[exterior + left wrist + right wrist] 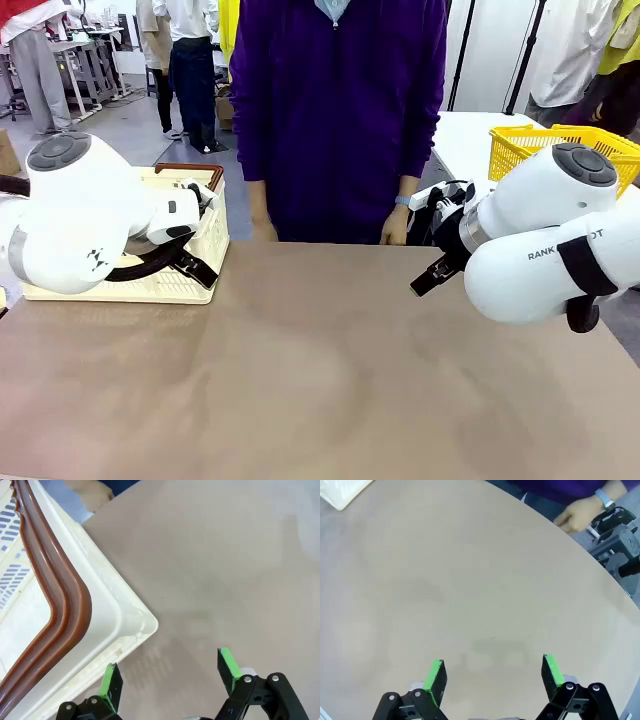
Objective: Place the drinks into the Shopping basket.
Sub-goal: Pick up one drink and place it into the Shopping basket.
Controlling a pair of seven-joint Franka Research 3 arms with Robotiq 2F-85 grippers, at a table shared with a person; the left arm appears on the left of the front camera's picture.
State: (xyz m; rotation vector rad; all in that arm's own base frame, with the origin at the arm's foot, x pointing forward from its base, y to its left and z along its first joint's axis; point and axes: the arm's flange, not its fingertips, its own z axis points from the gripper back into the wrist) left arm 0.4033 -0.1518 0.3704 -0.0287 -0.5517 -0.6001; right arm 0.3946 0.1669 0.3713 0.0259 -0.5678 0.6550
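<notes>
The drinks are out of view. The Shopping basket (212,238), a cream slotted crate with a dark brown rim, stands at the table's far left; its corner (115,615) lies just left of my left gripper (169,667), which is open over bare tabletop with nothing between its green pads. In the front view the left gripper (190,262) hangs against the crate's near right side. My right gripper (492,666) is open and holds nothing above the table's right part, and shows at mid right in the front view (430,278). A basket corner (340,492) shows far off.
A person in a purple top stands at the far edge, hands (263,230) (395,232) resting near it. A bright yellow mesh basket (530,145) sits on a white table behind my right arm. The brown tabletop (320,380) spreads bare between the arms.
</notes>
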